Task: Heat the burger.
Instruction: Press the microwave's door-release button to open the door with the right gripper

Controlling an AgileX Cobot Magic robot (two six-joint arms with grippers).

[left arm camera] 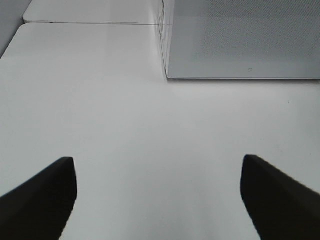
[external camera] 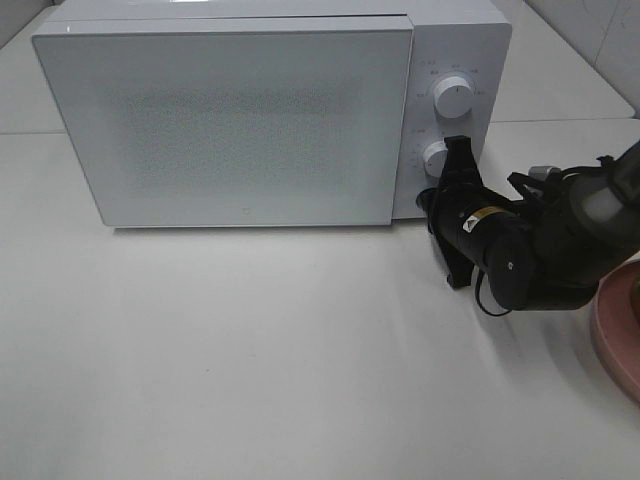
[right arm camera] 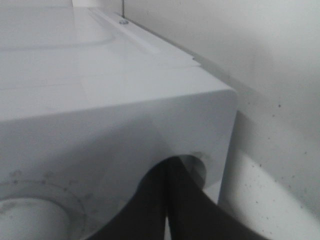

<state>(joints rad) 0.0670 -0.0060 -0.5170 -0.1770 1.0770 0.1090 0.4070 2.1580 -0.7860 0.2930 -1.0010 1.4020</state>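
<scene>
Although the burger is what I am here for, I cannot find it in any view. It is not on the open worktop (external camera: 250, 370), and the frosted door (external camera: 230, 125) of the microwave (external camera: 450, 40) is shut, so my guess is that it sits inside, hidden.

The right claw (external camera: 457, 148) has its fingers pressed together with nothing between them. They point at the button below the lower dial (external camera: 435, 157) on the control strip. I read that as a pose for pressing the button to open the door, since a closed tip makes a narrow pusher. Whether it touches the button or stands just beside it I cannot tell; the right wrist view shows the dark fingertips at the round button recess, with the dial off to the left. The lower dial is close above, so there is little room for a stray move.

A pink plate (external camera: 618, 340) peeks in at the right edge, right by the arm's elbow, and a backward swing could clip it.

The left claw (left arm camera: 160, 197) hangs with its fingers wide apart, holding nothing, over bare worktop. It is well clear of the microwave's near corner and has free space on every side.
</scene>
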